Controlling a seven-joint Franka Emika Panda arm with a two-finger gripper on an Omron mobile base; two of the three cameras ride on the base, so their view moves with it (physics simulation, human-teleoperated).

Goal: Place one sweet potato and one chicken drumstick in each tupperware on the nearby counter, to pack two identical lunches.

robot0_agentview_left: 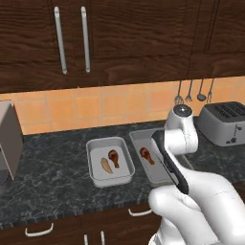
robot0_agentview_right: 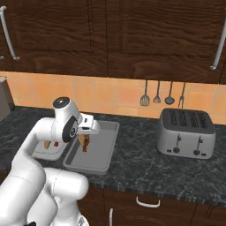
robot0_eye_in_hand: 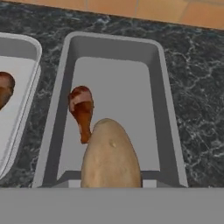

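Observation:
My gripper (robot0_agentview_right: pixel 84 137) hangs over the longer tupperware (robot0_eye_in_hand: pixel 168 109), shut on a tan sweet potato (robot0_eye_in_hand: pixel 111 157) that fills the lower middle of the hand view and hides the fingertips. A reddish-brown chicken drumstick (robot0_eye_in_hand: pixel 82 109) lies in the left half of this tupperware, just beyond the potato's tip. To its left stands the squarish tupperware (robot0_agentview_left: pixel 91 162), which holds another sweet potato (robot0_agentview_left: pixel 106 165) and a second drumstick (robot0_agentview_left: pixel 114 156) side by side. Both containers rest on the dark marbled counter (robot0_agentview_left: pixel 52 177).
A silver toaster (robot0_agentview_right: pixel 185 132) stands on the counter to the right of the trays. Kitchen utensils (robot0_agentview_right: pixel 161 95) hang on the tiled wall behind it. A grey appliance (robot0_agentview_left: pixel 9 139) sits at the far left. Dark wooden cabinets hang overhead.

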